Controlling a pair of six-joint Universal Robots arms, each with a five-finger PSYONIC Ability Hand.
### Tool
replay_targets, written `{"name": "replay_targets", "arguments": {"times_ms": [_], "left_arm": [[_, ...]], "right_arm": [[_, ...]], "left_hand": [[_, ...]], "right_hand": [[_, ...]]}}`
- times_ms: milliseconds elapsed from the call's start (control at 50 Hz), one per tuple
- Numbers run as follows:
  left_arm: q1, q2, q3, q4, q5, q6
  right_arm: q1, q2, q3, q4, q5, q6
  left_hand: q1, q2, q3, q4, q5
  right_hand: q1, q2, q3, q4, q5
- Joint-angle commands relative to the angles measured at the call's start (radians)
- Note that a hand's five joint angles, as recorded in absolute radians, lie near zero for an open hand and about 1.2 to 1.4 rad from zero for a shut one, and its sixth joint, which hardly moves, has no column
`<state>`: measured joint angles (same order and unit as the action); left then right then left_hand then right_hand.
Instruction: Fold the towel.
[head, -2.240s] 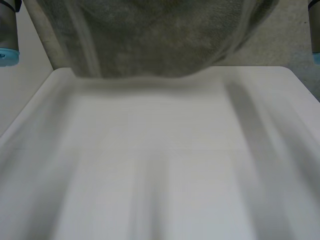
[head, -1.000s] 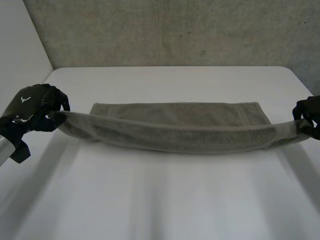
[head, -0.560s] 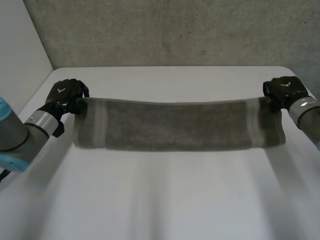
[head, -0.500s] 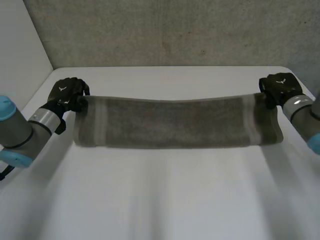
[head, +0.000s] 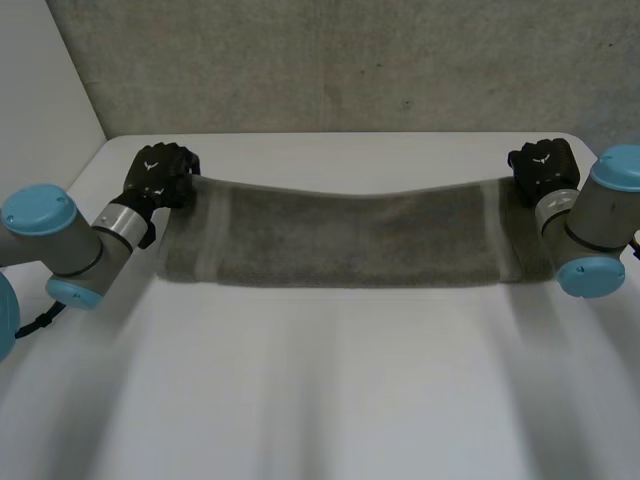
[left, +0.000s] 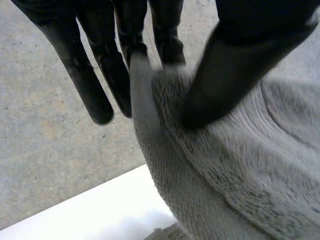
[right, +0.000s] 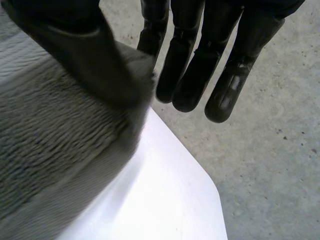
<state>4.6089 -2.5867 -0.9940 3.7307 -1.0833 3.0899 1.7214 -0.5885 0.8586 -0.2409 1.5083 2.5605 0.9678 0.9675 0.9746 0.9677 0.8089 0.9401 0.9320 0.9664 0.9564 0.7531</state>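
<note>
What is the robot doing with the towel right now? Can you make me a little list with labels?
towel: grey-green, stretched out wide, top edge dipping in the middle
left robot hand: pinches one top corner of the towel between thumb and fingers
right robot hand: pinches the other top corner the same way
table: white, under the towel

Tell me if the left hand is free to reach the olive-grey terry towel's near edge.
Probably not: the left hand is pinching the towel's far corner and must let go first; nothing else blocks it.
</note>
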Motion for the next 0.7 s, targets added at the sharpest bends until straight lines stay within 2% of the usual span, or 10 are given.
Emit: {"name": "replay_targets", "arguments": {"times_ms": [20, 160, 260, 320, 420, 540, 580, 700], "left_arm": [[-0.010, 0.019, -0.009, -0.005, -0.004, -0.007], [-0.016, 0.138, -0.097, -0.011, -0.020, -0.010], [-0.009, 0.343, -0.260, -0.011, -0.064, -0.008], [-0.007, 0.402, -0.308, -0.011, -0.078, -0.008], [-0.001, 0.595, -0.504, -0.005, -0.101, 0.010], [-0.001, 0.703, -0.611, -0.008, -0.102, 0.029], [0.001, 0.746, -0.662, -0.018, -0.101, 0.067], [0.001, 0.777, -0.726, -0.058, -0.101, 0.148]], "right_arm": [[0.007, 0.003, -0.004, 0.003, 0.029, -0.034], [0.026, -0.113, 0.039, 0.006, 0.033, -0.020], [0.026, -0.327, 0.205, -0.026, 0.029, -0.019], [0.024, -0.386, 0.257, -0.034, 0.027, -0.019], [0.014, -0.580, 0.436, -0.012, -0.008, -0.026], [0.012, -0.662, 0.559, 0.080, -0.053, -0.025], [0.012, -0.709, 0.621, 0.144, -0.071, -0.025], [0.001, -0.731, 0.698, 0.219, -0.112, -0.031]], "left_hand": [[-0.775, -0.775, -0.782, -0.775, -0.791], [-0.781, -0.780, -0.788, -0.781, -0.796], [-0.778, -0.777, -0.785, -0.778, -0.793], [-0.778, -0.777, -0.785, -0.778, -0.793], [-0.781, -0.780, -0.787, -0.781, -0.796], [-0.778, -0.777, -0.785, -0.778, -0.793], [-0.781, -0.780, -0.788, -0.781, -0.796], [-0.781, -0.780, -0.788, -0.781, -0.796]], "right_hand": [[-0.766, -0.757, -0.792, -0.782, -0.753], [-0.766, -0.757, -0.792, -0.782, -0.753], [-0.766, -0.757, -0.792, -0.782, -0.753], [-0.766, -0.757, -0.792, -0.782, -0.753], [-0.766, -0.757, -0.792, -0.782, -0.753], [-0.766, -0.757, -0.792, -0.782, -0.753], [-0.766, -0.757, -0.792, -0.782, -0.753], [-0.766, -0.757, -0.792, -0.782, -0.753]]}}
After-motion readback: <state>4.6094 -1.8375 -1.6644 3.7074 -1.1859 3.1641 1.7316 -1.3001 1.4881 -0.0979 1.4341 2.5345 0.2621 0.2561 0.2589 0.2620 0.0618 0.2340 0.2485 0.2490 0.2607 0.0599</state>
